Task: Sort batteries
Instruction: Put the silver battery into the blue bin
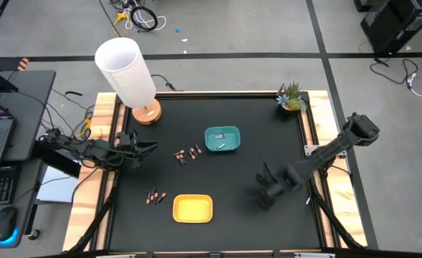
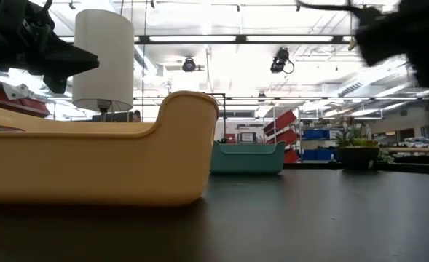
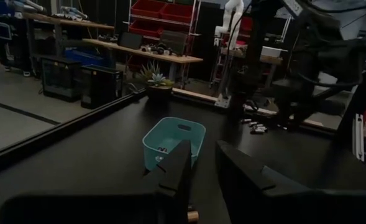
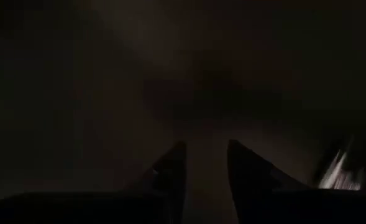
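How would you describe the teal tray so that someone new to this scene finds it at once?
Start at the white lamp in the black table's far left corner. Go toward the table's middle: the teal tray sits there, with loose batteries beside it. The only other tray is yellow, at the near edge.

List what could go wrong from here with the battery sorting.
1. The loose batteries lie close together in a cluster beside the teal tray, so a grasp may catch or knock a neighbouring battery.
2. The right gripper looks blurred, close to a few batteries; a quick approach might scatter the batteries.
3. A second group of batteries sits close to the yellow tray, so fingers might bump the tray.
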Robot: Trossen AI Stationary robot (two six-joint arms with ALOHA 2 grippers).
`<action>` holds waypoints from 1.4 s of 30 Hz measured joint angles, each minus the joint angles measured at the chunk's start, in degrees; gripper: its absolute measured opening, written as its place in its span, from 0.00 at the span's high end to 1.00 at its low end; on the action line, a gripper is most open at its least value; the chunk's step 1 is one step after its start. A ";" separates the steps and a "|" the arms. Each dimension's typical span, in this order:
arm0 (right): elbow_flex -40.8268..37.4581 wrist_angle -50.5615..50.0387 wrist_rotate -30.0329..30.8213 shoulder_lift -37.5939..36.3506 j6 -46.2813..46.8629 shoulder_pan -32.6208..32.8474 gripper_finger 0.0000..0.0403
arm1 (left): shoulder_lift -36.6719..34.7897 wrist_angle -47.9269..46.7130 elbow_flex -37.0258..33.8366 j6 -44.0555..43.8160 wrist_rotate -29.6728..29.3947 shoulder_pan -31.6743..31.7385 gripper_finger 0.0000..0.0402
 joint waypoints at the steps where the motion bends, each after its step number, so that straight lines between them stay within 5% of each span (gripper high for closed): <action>1: 0.02 -0.37 -1.79 0.00 2.83 1.50 0.74 | 0.00 0.02 0.00 0.00 0.01 0.00 0.78; 12: 0.04 -8.98 -19.46 0.96 25.03 11.14 0.73 | 0.00 -0.06 0.00 0.02 0.03 0.00 0.78; 18: 0.04 -8.81 -22.29 0.96 36.03 13.01 0.73 | 0.00 -0.07 0.00 1.32 2.02 0.00 0.78; 23: 0.04 -7.05 -17.17 0.96 50.06 16.26 0.73 | 0.02 0.60 0.00 6.13 4.74 -0.02 0.78; 42: 1.92 -8.04 -23.55 7.48 54.24 13.36 0.73 | 0.00 2.84 0.00 15.56 12.27 -0.02 0.78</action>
